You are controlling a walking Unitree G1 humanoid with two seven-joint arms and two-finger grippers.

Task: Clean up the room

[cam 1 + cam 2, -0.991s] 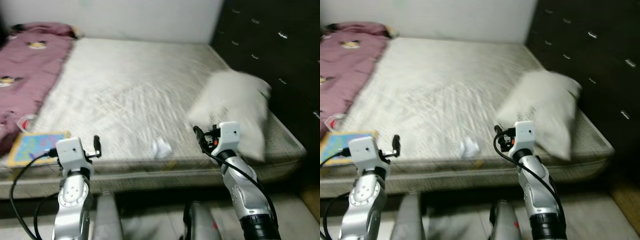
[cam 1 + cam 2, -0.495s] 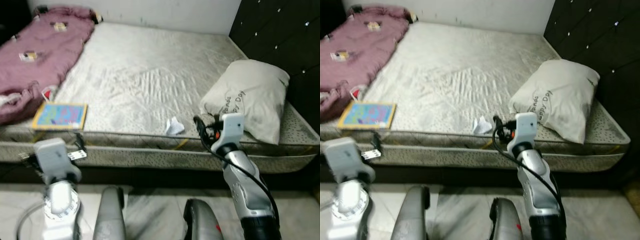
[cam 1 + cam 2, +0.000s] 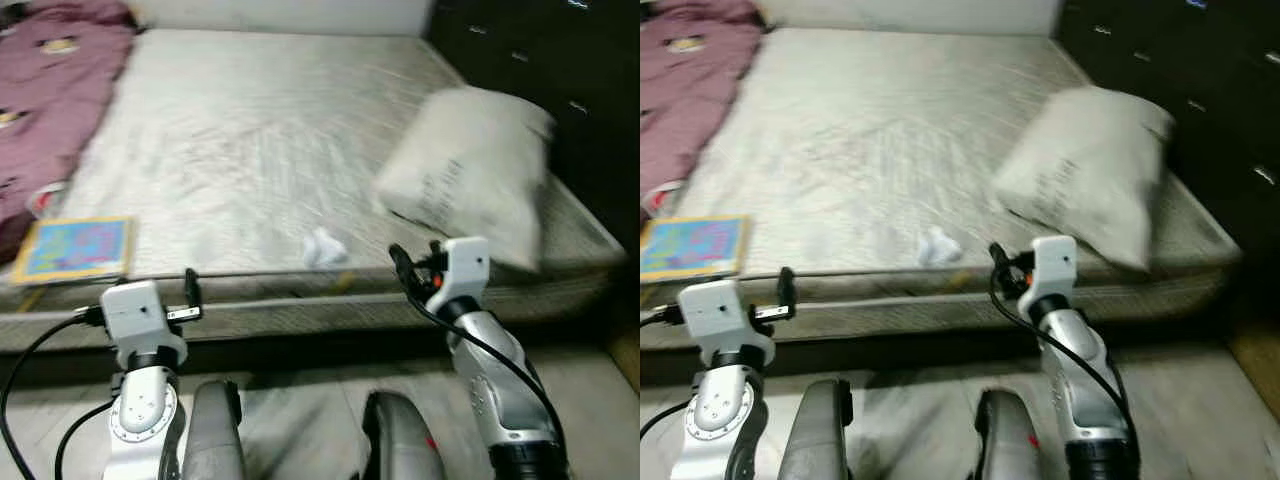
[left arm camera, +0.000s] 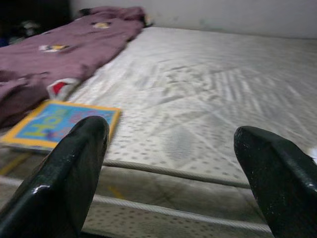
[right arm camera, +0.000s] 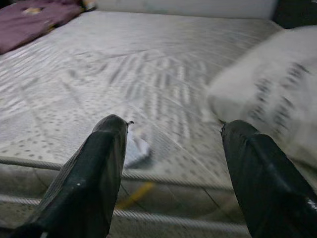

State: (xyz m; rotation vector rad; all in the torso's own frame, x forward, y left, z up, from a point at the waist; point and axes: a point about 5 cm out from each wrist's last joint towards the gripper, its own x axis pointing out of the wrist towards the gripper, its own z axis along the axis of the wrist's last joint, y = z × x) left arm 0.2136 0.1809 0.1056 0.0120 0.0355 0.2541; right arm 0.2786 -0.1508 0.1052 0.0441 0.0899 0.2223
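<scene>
A small crumpled white paper (image 3: 322, 247) lies on the bare mattress (image 3: 250, 140) near its front edge. A colourful book (image 3: 72, 248) rests at the front left, beside a maroon blanket (image 3: 45, 80). A white pillow (image 3: 470, 185) leans at the right. My left gripper (image 4: 171, 134) is held in front of the bed's edge, open and empty, facing the book (image 4: 54, 124). My right gripper (image 5: 173, 129) is open and empty too, a little short of the paper (image 5: 136, 148).
Dark padded panels (image 3: 560, 70) rise to the right of the bed. The mattress side (image 3: 300, 315) runs across just beyond both grippers. My own legs (image 3: 215, 430) show below, over a light floor.
The whole picture has shifted and blurred, so the camera has moved. My left arm sits higher and nearer the bed's edge than half a second ago. Both grippers remain open.
</scene>
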